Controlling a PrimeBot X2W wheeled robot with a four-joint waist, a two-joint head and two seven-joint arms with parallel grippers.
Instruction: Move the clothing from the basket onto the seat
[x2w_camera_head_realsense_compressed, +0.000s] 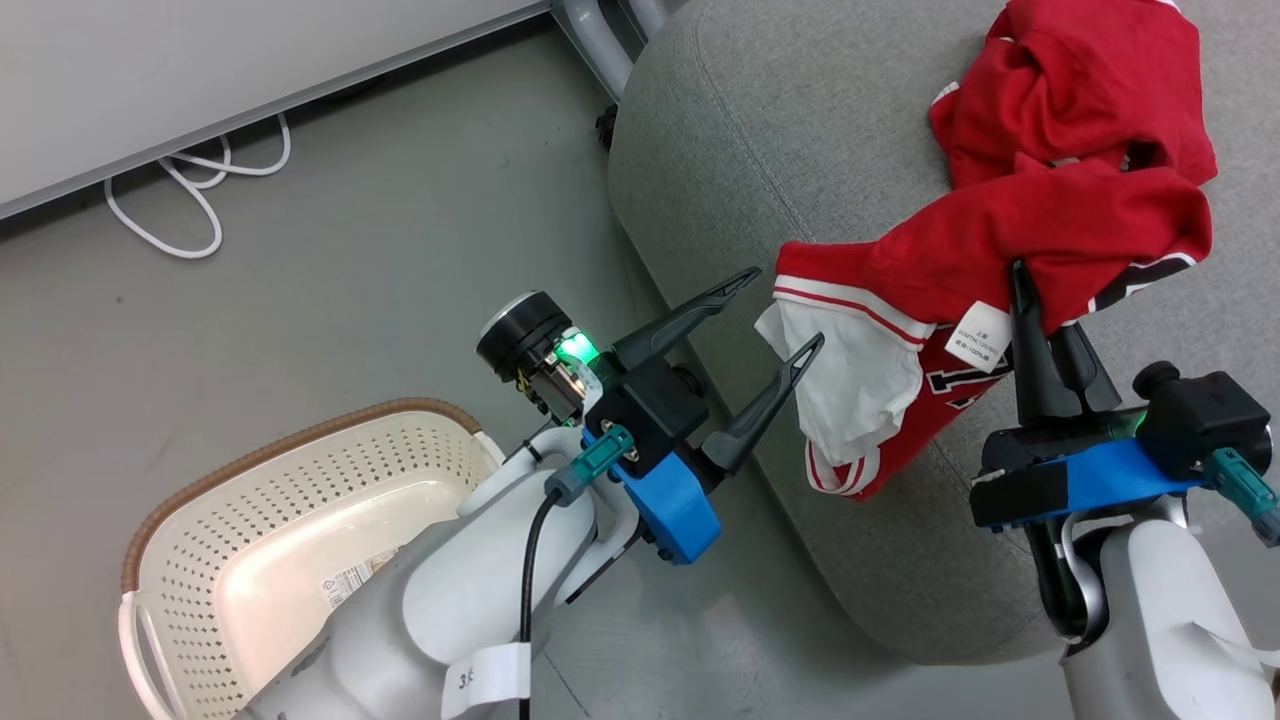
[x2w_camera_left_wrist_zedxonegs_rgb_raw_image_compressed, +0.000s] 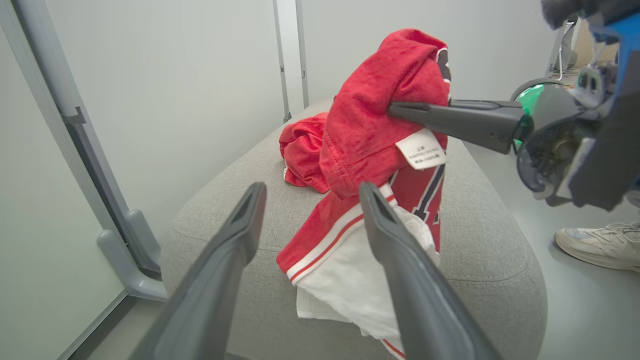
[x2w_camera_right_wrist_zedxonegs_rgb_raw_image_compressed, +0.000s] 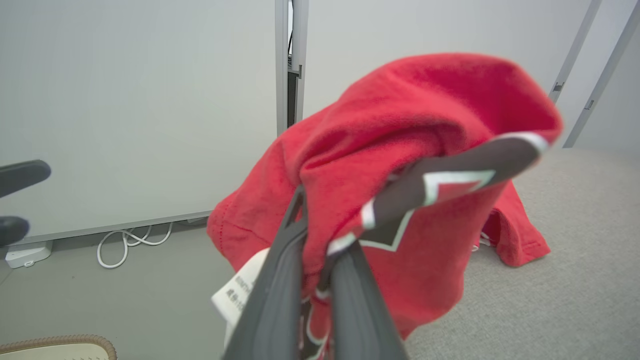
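Far left, on the grey floor by the wall, lies a looped white cable (x2w_camera_head_realsense_compressed: 190, 190). Nearer, at the lower left, the cream perforated basket (x2w_camera_head_realsense_compressed: 300, 470) with its brown woven-look rim stands on the floor. Inside it I see the pale floor of the basket and a small printed label (x2w_camera_head_realsense_compressed: 348, 583); the robot's left arm hides its near right part.

Moving right, the left gripper (x2w_camera_head_realsense_compressed: 787, 306) hangs above the floor at the seat's edge. Its two dark fingers are spread wide and hold nothing. Their tips point at the hanging cloth, and the lower tip sits against the white part; I cannot tell whether it touches.

Next is the big grey seat (x2w_camera_head_realsense_compressed: 720, 130), with the clothing on it. The jersey (x2w_camera_head_realsense_compressed: 1010, 250) is lifted in a peak. Its lower part, with white stripes, a white underside and black-and-white numerals, droops over the seat's front edge. A white care tag (x2w_camera_head_realsense_compressed: 978, 337) dangles from it. Behind it, further back on the cushion, the plain red garment (x2w_camera_head_realsense_compressed: 1090, 80) lies bunched; where the two meet I cannot make out.

Further right, the right gripper (x2w_camera_head_realsense_compressed: 1020, 280) points up into the jersey, its fingers pressed narrow together with a fold of the red fabric pinched between them.

Beyond the seat, a person's pale shoe (x2w_camera_left_wrist_zedxonegs_rgb_raw_image_compressed: 597, 245) rests on the floor.
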